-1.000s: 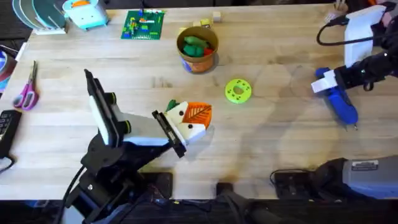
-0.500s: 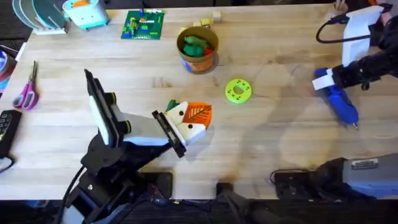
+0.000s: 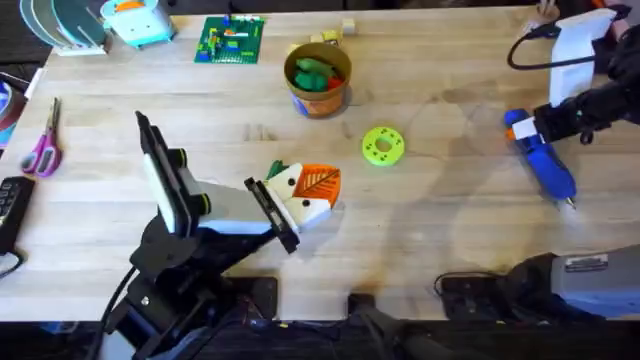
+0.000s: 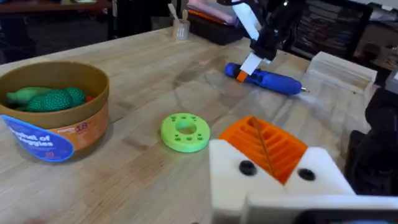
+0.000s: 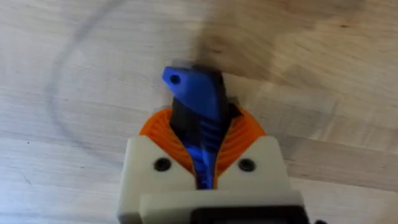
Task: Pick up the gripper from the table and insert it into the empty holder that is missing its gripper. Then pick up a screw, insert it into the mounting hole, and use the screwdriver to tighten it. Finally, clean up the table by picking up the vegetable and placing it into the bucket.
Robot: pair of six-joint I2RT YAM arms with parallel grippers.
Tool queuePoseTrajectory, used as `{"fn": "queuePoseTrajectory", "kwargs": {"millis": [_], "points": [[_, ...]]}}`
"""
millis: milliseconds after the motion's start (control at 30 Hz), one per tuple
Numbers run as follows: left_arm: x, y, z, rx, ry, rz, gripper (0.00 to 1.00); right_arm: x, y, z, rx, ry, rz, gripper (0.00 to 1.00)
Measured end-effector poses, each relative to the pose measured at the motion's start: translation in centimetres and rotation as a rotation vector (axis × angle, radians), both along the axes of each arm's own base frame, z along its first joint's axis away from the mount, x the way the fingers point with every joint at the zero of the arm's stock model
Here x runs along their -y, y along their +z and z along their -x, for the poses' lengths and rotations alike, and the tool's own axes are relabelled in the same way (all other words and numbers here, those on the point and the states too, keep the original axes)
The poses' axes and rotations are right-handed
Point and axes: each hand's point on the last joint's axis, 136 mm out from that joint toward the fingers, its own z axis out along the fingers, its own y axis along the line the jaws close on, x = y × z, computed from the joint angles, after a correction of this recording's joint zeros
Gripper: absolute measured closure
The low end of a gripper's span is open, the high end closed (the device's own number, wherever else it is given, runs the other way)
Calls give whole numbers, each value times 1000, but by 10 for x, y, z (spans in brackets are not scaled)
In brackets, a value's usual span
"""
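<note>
The right gripper (image 3: 522, 128) was closed on the blunt end of the screwdriver (image 3: 545, 165), whose blue body ran between its orange pads (image 5: 163, 127) while its metal tip pointed away from the gripper along the table (image 3: 440, 240). The left gripper (image 3: 300, 195) rested on the wood well apart from it, its fingers apparently together, holding nothing. Beyond it stood the bucket (image 3: 318, 78) with other vegetables (image 4: 56, 98) inside.
</note>
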Motion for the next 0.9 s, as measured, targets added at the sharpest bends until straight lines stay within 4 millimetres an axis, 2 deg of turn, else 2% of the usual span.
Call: {"fn": "queuePoseTrajectory", "kwargs": {"millis": [100,300,467,567,667,900], "points": [[0,0,0,0,0,0,995,1,1,-1,3,-3,6,983],[0,0,0,0,0,0,995,3,8,0,12,-5,18,979],[0,0,0,0,0,0,995,7,35,-9,92,-46,44,979],[0,0,0,0,0,0,995,11,66,-17,185,-120,51,979],[0,0,0,0,0,0,995,10,108,-21,316,-209,37,979],[0,0,0,0,0,0,995,-13,213,-28,683,-279,-48,979]]}}
